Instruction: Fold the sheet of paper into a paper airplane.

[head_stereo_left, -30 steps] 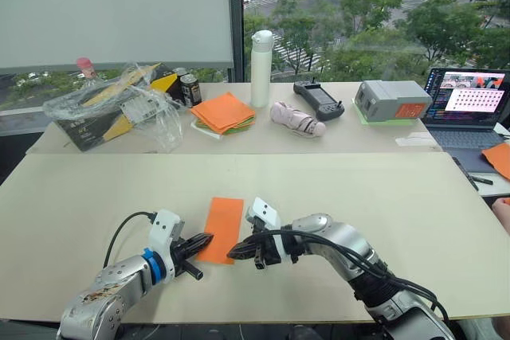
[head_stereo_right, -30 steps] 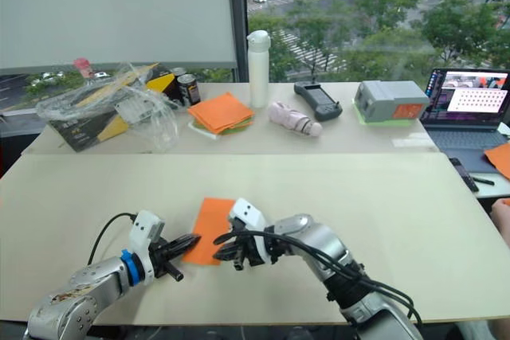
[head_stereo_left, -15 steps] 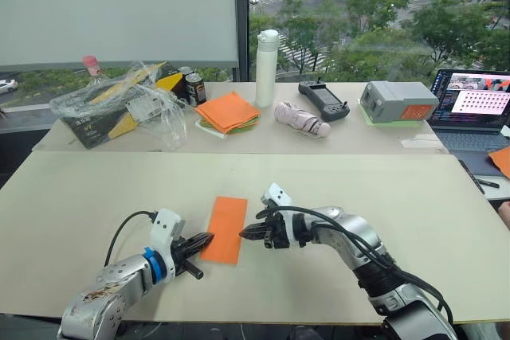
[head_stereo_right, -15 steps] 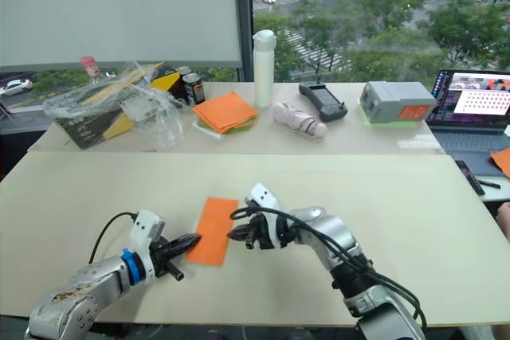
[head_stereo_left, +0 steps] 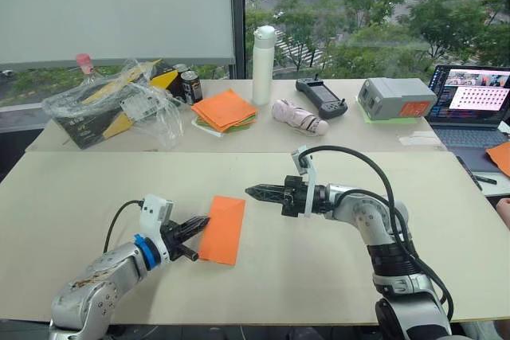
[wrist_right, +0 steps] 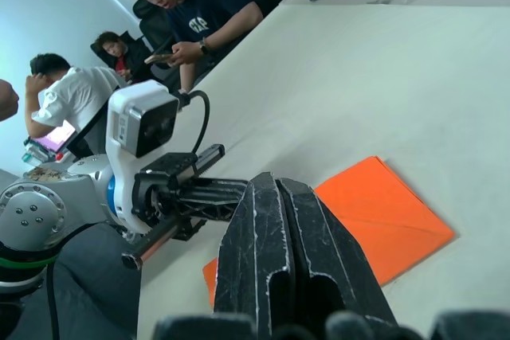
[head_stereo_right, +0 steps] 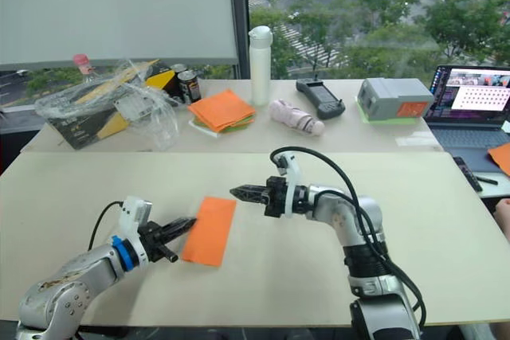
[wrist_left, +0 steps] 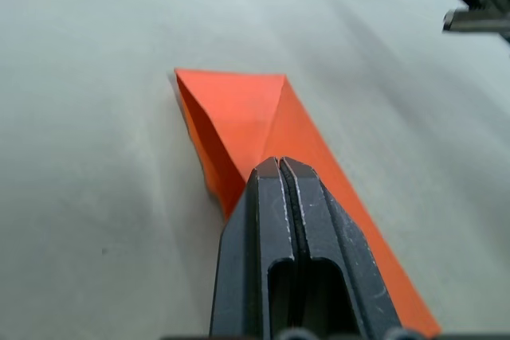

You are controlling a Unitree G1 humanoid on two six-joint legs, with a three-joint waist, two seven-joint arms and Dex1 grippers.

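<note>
On a pale table (head_stereo_left: 335,276) lies the folded orange paper (head_stereo_left: 222,228), its near left edge just under the closed, empty left gripper (head_stereo_left: 201,224), while the right gripper (head_stereo_left: 253,192), fingers together, hovers just beside its far corner.

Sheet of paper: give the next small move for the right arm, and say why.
Probably bring the right tool, shut and hanging clear above the table, back down to the far right corner of the sheet of paper to start a corner fold. The sheet lies folded narrow, and the shut left tool hovers at its left edge.
</note>
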